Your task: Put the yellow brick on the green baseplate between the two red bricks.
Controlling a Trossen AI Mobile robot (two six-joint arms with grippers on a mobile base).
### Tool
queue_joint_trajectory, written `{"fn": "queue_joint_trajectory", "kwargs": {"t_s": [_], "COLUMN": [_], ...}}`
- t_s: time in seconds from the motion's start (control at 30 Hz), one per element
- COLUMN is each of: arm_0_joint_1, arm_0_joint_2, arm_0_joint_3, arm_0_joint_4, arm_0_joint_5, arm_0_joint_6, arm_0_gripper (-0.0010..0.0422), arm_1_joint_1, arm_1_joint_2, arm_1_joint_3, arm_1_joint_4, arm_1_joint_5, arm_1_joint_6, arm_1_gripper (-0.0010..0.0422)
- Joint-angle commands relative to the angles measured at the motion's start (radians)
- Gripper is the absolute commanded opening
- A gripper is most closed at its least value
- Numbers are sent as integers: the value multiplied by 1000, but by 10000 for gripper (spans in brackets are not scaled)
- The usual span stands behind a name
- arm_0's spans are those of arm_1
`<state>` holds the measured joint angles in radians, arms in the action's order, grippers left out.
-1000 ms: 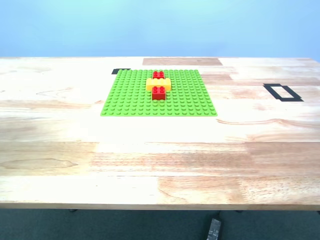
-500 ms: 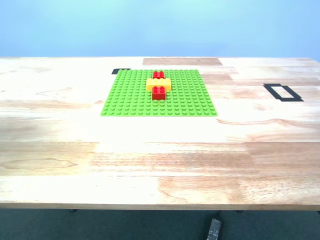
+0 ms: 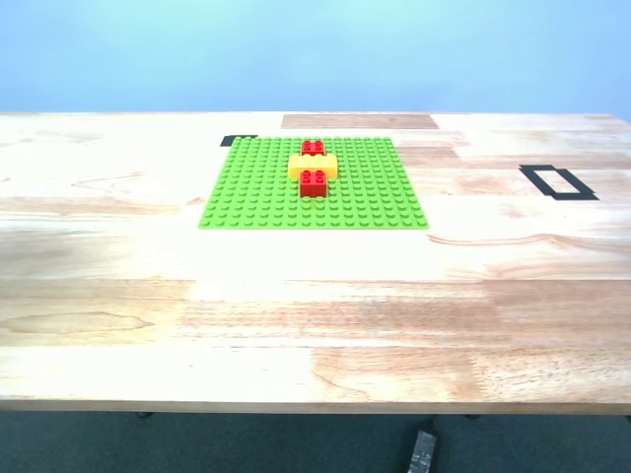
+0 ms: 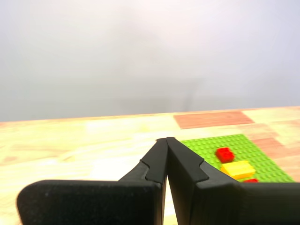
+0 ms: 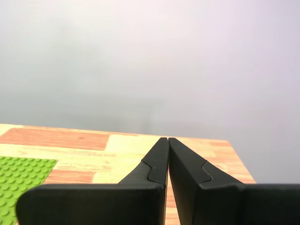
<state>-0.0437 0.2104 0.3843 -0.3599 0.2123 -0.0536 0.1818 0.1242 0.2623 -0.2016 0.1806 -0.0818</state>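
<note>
Yellow brick (image 3: pixel 313 166) sits on the green baseplate (image 3: pixel 256 192), lying crosswise in a line with the two red bricks: we count one red brick (image 3: pixel 313 148) touching its far side and a second red brick (image 3: pixel 314 182) touching its near side. That makes one yellow brick, two red ones and one baseplate. The baseplate lies flat on the wooden table (image 3: pixel 296 315), toward its far edge and about midway across in the exterior view. Two black tape marks show on the table: a small one (image 3: pixel 237 141) just at the baseplate's far corner on the exterior view's left, and a rectangular outline (image 3: pixel 557 182) well apart on the exterior view's right.

Neither of our arms appears in the exterior view. Our first gripper (image 4: pixel 166 139) has its fingertips pressed together with nothing between them; it is above the table, with the baseplate and bricks off beyond it. Our second gripper (image 5: pixel 168 139) is likewise closed and empty, and only a corner of the baseplate shows in its view.
</note>
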Motion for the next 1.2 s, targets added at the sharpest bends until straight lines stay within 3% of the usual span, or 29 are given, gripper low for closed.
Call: {"fn": "queue_joint_trajectory", "kwargs": {"t_s": [0.03,0.13,0.77,0.97,1.2], "arm_0_joint_1": [0,0,0,0,0], "arm_0_joint_2": [-4,-3,-119,-109,-87], "arm_0_joint_3": [-31,-31,-149,-150,-152], "arm_0_joint_4": [44,49,135,118,119], "arm_0_joint_5": [71,80,77,159,156], "arm_0_joint_6": [0,1,-16,-29,-30], "arm_0_gripper": [0,0,0,0,0], "arm_1_joint_1": [0,0,1,19,63], "arm_1_joint_2": [-1,-1,-119,-70,-32], "arm_1_joint_3": [-3,-3,-84,-84,-84], "arm_1_joint_4": [0,1,25,8,2], "arm_1_joint_5": [-36,-69,-74,-74,-72], "arm_1_joint_6": [2,0,25,27,21], "arm_1_gripper": [-1,-1,-1,-1,-1]}}
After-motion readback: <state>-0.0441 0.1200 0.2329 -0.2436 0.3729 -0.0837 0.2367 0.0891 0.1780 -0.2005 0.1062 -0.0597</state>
